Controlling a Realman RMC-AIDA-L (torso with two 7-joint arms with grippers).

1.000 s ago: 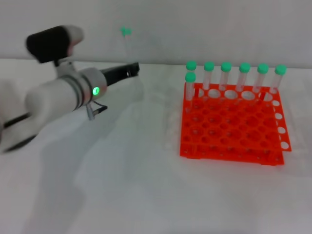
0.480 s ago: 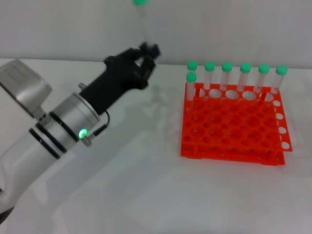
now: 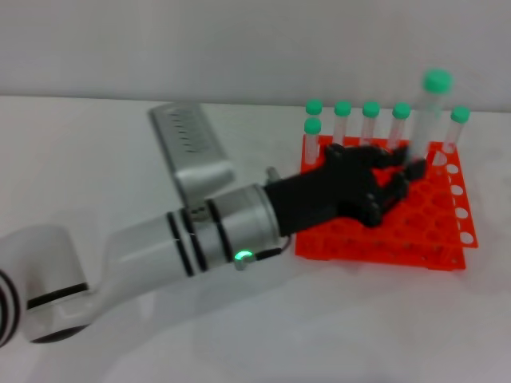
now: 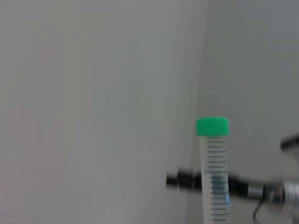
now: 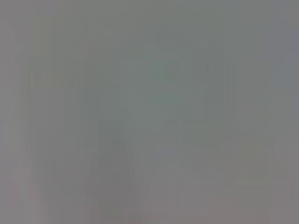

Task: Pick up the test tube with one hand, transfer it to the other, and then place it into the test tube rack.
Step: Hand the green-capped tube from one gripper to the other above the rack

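Observation:
My left gripper [image 3: 402, 180], black and claw-fingered on the arm with the green light, reaches across over the orange test tube rack [image 3: 435, 233]. It is shut on the test tube [image 3: 425, 120] and holds it upright above the rack's back right part, green cap up. In the left wrist view the tube [image 4: 214, 177] stands upright with its green cap on top. The gripper on the arm with the blue light is out of view in the head view. The right wrist view shows only plain grey.
Several green-capped tubes [image 3: 370, 110] stand in the rack's back row, and one more [image 3: 312, 127] stands at its left edge. The white table [image 3: 120, 152] lies around the rack. In the left wrist view a blurred dark and silver bar [image 4: 187, 180] crosses behind the tube.
My left arm has swung from the left side of the table to the right, carrying the tube from near the back wall to above the rack.

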